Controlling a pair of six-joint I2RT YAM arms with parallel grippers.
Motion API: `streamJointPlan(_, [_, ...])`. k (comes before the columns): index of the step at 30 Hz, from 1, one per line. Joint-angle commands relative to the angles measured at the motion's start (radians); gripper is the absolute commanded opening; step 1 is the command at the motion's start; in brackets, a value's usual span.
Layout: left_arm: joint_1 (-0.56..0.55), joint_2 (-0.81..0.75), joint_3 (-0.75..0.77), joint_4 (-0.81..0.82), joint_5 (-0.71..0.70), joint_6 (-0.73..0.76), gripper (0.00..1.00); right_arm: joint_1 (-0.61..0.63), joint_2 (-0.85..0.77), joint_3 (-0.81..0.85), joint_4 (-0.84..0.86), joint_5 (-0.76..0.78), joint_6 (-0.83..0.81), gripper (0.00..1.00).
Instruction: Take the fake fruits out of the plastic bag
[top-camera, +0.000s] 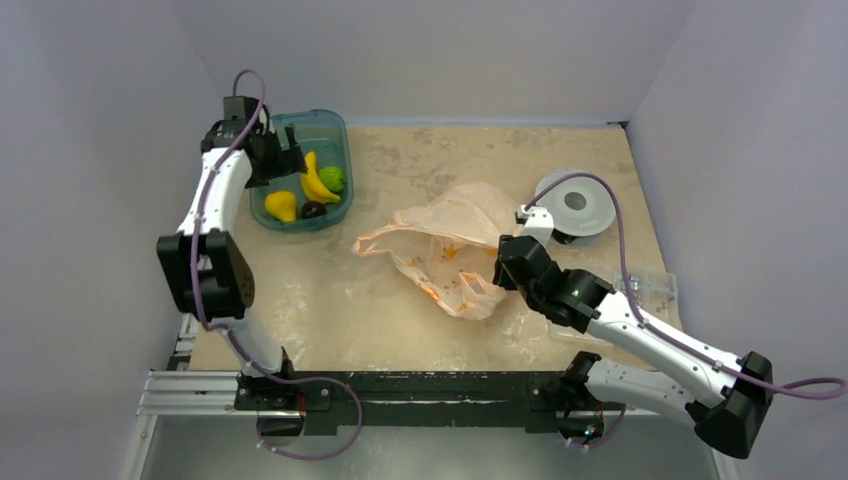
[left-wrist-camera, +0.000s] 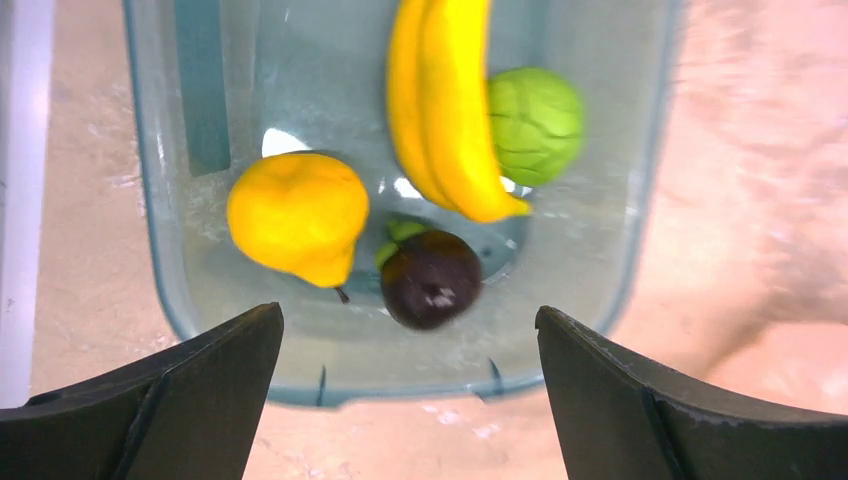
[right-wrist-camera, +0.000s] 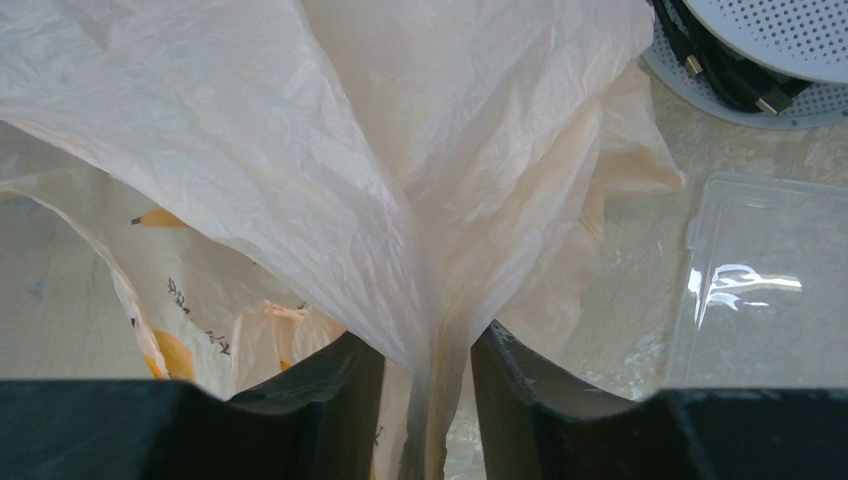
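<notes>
**A:** Where do things stand?

**B:** Four fake fruits lie in the teal tub (left-wrist-camera: 170, 200) at the far left of the worktop (top-camera: 340, 310): a banana (left-wrist-camera: 450, 110), a green fruit (left-wrist-camera: 537, 125), a yellow pear-shaped fruit (left-wrist-camera: 297, 213) and a dark round fruit (left-wrist-camera: 432, 280). The left tool (left-wrist-camera: 408, 330) hangs over them with its fingers wide apart and nothing between them.

**A:** And the plastic bag (top-camera: 450, 240)?

**B:** It lies crumpled mid-worktop. A pleat of it runs up between the fingers of the right tool (right-wrist-camera: 428, 345), which stand a little apart. I can't tell whether they pinch the film or merely flank it.

**A:** What could go wrong?

**B:** If that hold is loose, the film may slip out and the bag slump shut, which would bury anything left inside. If the film clings to a finger, a retreat could drag the bag onto the clear plastic case (right-wrist-camera: 770, 290) or the white perforated disc (top-camera: 577, 203) nearby. On the left, a careless descent could clip the tub rim or knock the banana.

**A:** What can't you see?

**B:** The inside of the bag. The orange-yellow patches are print on the film, not fruit. The bag's mouth isn't clear from above either. The right wrist view cuts its own fingers off at the frame's bottom edge.
</notes>
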Motion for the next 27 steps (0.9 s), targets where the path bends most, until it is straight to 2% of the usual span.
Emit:
streamJointPlan(1, [-0.014, -0.307, -0.097, 0.094, 0.144, -0.024, 0.98, -0.003, -0.007, 0.091, -0.023, 0.002, -0.029, 0.43])
streamJointPlan(9, [-0.047, -0.697, -0.294, 0.112, 0.446, -0.066, 0.97, -0.003, -0.089, 0.217, -0.123, -0.056, -0.101, 0.82])
streamJointPlan(11, [-0.075, -0.780, -0.307, 0.106, 0.482, -0.075, 0.97, -0.004, -0.129, 0.260, -0.142, -0.073, -0.117, 0.89])
streamJointPlan(12, [-0.092, -0.827, -0.315, 0.112, 0.483, -0.080, 0.98, -0.003, -0.163, 0.278, -0.146, -0.072, -0.127, 0.97])
streamJointPlan(16, [-0.202, -1.013, -0.364, 0.198, 0.458, -0.074, 0.99, -0.003, -0.260, 0.354, -0.131, -0.048, -0.179, 0.99])
streamJointPlan(20, [-0.210, -1.207, -0.442, 0.297, 0.392, -0.112, 1.00, -0.003, -0.338, 0.413, -0.070, 0.036, -0.240, 0.99])
streamJointPlan(27, [-0.210, -1.359, -0.481, 0.290, 0.267, -0.112, 1.00, -0.003, -0.400, 0.456, 0.012, 0.157, -0.368, 0.99])
